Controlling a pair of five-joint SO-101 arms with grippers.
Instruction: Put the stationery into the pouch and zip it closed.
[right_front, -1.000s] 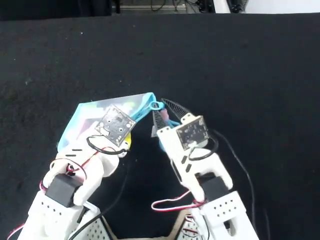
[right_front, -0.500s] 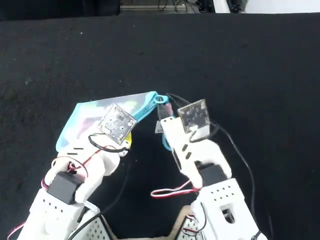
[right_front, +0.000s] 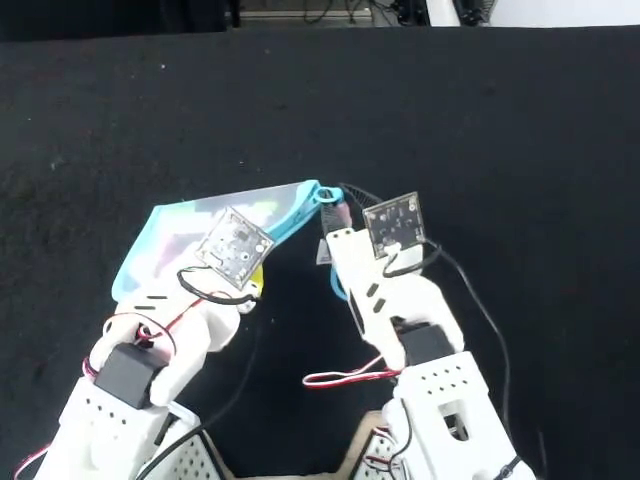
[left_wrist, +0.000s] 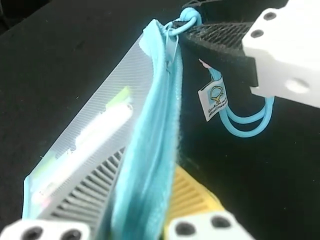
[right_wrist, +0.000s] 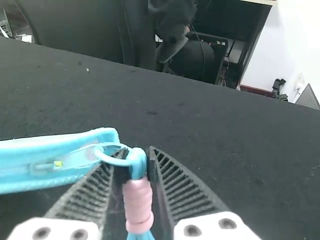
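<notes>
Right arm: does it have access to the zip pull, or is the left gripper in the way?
Looks like yes: the right gripper is shut on the zip pull at the corner of the pouch. The left gripper grips the pouch farther along, clear of it.

The right claw (right_front: 334, 207) has moved toward the table's far edge and closed on the zipper pull (right_wrist: 136, 158). The far right corner of the pouch (right_front: 178, 230) followed slightly.

The white plastic arms (right_front: 395, 300) carry black motors (right_front: 125, 378) and red-and-white cables (right_front: 340, 380); the right fingers (right_wrist: 177, 192) are ribbed black, one left finger (left_wrist: 192, 200) yellow.
</notes>
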